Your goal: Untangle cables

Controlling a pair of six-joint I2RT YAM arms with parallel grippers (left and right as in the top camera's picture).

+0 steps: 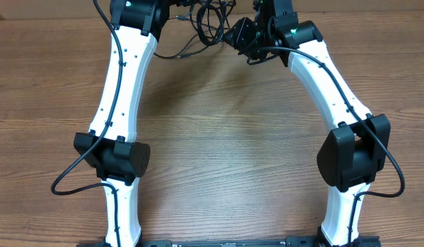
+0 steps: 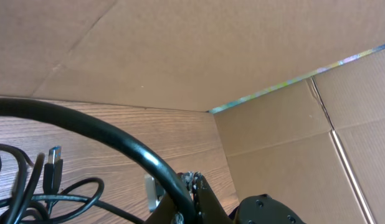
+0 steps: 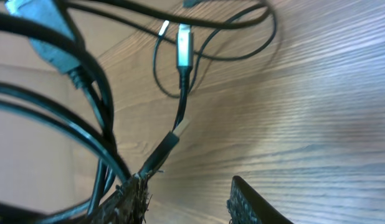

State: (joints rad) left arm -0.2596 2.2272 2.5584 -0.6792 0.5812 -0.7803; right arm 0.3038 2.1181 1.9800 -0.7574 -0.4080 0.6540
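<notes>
While the thin black plug-ended cables (image 1: 206,26) hang tangled above the far edge of the brown wooden table (image 1: 219,144), the right gripper (image 3: 187,183) stands partly apart beside them, one cord touching a finger (image 3: 133,199). The left gripper (image 2: 194,190) is closed; whether it pinches a cord cannot be told.

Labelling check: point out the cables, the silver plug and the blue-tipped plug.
cables (image 1: 206,27), overhead view, middle of the tangle
silver plug (image 3: 184,46), right wrist view, metal shell
blue-tipped plug (image 2: 52,167), left wrist view, dark body
</notes>
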